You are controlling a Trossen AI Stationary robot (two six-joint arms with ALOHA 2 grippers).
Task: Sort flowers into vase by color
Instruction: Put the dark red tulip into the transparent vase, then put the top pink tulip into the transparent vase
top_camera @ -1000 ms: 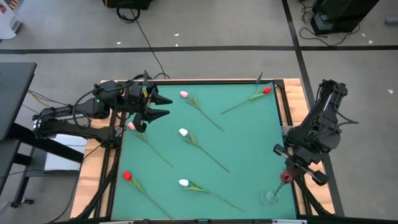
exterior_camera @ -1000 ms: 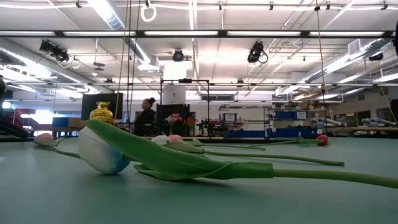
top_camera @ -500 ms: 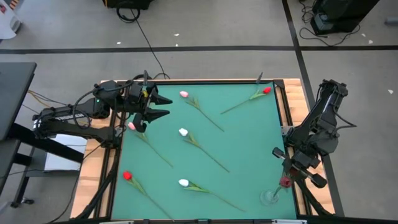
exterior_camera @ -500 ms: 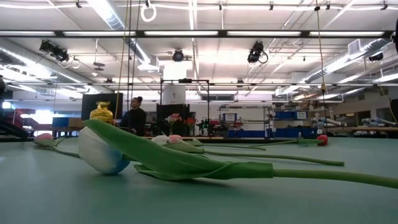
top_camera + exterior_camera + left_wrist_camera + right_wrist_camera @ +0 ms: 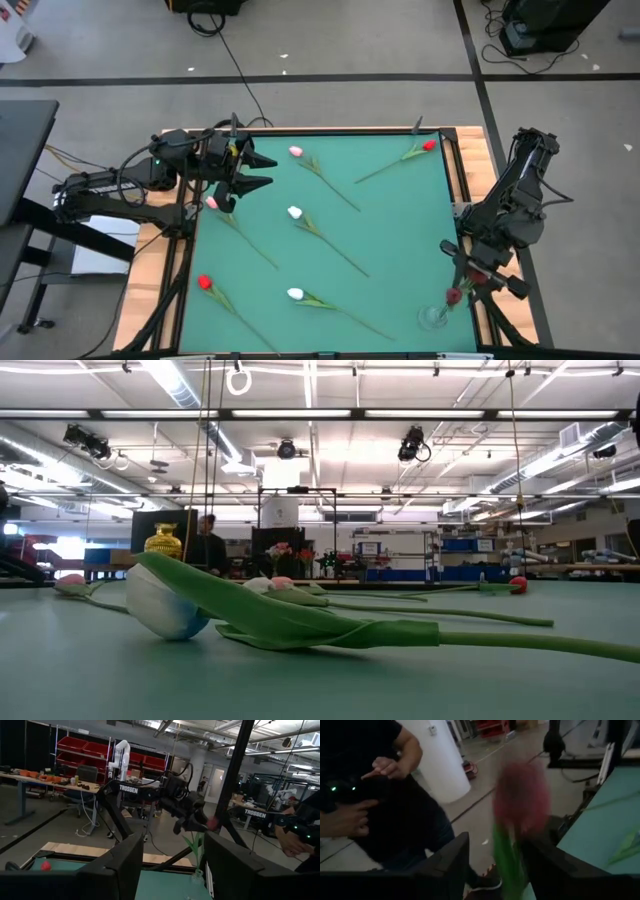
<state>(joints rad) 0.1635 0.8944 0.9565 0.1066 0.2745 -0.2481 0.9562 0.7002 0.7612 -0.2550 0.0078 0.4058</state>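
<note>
I am looking at the green table [image 5: 380, 220], where six flowers [image 5: 322, 228] are lying, well apart from my right gripper [image 5: 470, 283]. That gripper is hanging over the glass vase [image 5: 433, 317], and a red tulip [image 5: 456, 296] is standing between its parted fingers, stem down into the vase; I judge I am releasing it. Next I need to lift straight up without catching the head. My left gripper [image 5: 262, 172] is waiting open beside a pink flower [image 5: 212, 203]. Both wrist views are showing a person's hand [image 5: 385, 767].
</note>
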